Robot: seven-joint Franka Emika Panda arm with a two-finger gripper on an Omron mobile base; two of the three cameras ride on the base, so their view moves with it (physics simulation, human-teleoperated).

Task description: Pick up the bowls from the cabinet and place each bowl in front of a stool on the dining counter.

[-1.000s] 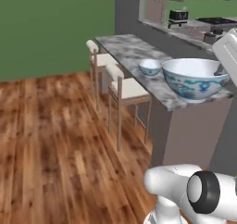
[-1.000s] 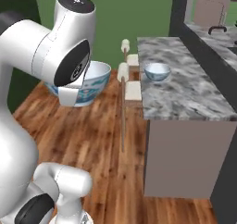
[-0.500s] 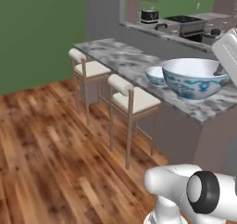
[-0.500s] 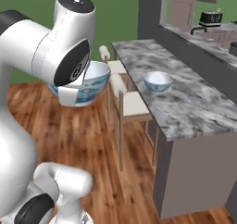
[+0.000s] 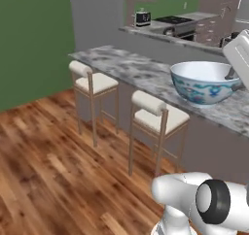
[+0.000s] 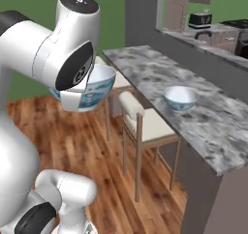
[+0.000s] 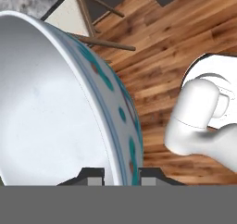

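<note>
From the left base view, the white arm is reaching in from the right edge, its hand angled down onto the right rim of a white bowl (image 5: 205, 82) with blue-green pattern, which is hanging level in front of the dining counter (image 5: 141, 71). Two stools (image 5: 158, 117) are standing side by side along the counter's near face, cream seats on thin brown legs, over the wooden floor (image 5: 53, 166). A dark toaster (image 5: 142, 18) is sitting on the kitchen counter beyond the taller ledge.

Over in the right base view, the arm is rising tall at the left, its big upper joint folded over and partly hiding the carried bowl, which is riding above the floor beside the stools. A second bowl (image 6: 180, 98) is sitting upright on the counter slab, well apart from the carried one. So two bowls are counted, and two stools.

Down the hand view, the gripper (image 7: 121, 174) is pinching narrowly on the bowl's rim, one finger inside the plain white hollow and one against the patterned outside. A stool seat and the second bowl are peeking in at the top left corner.
</note>
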